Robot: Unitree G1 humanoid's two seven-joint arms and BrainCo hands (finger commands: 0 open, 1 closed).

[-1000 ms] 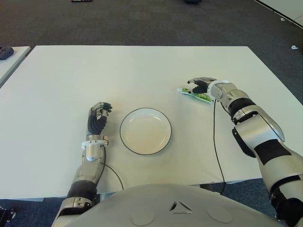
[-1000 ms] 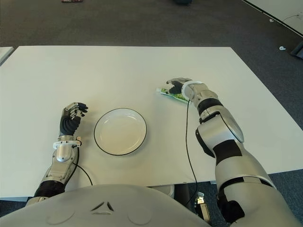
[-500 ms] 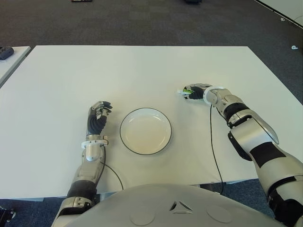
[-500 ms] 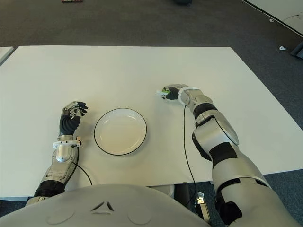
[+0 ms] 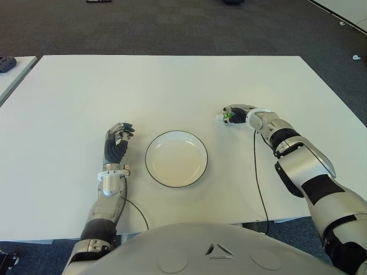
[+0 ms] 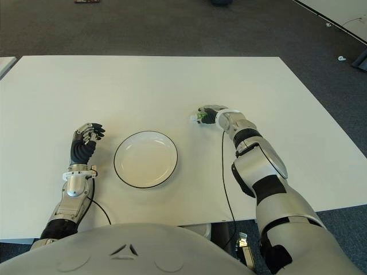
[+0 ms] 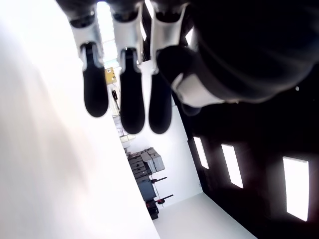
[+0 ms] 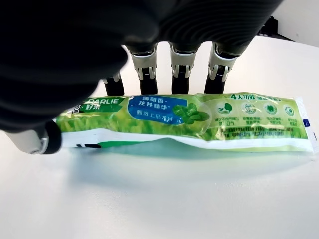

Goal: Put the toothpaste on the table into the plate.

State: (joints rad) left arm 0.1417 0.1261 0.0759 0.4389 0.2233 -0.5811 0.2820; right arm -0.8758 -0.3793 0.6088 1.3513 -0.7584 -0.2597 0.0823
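Observation:
The green toothpaste tube (image 8: 189,119) lies on the table under my open right hand (image 5: 238,113), right of and a little beyond the plate. Only its end (image 5: 225,117) sticks out from under the hand toward the plate. In the right wrist view the fingers (image 8: 179,74) stand open behind the tube and the thumb is over its left end, with a shadow on the table below it. The white plate with a dark rim (image 5: 148,150) sits on the white table (image 5: 172,80) in front of me and holds nothing. My left hand (image 5: 117,142) shows left of the plate, fingers relaxed and holding nothing.
A black cable (image 5: 259,172) runs from the right wrist back to the table's near edge. A second table with a dark object (image 5: 7,63) stands at the far left. Dark carpet lies beyond the table's far and right edges.
The right hand has come down over the toothpaste, which still lies on the table, and has drawn slightly toward me. The left hand has stayed put.

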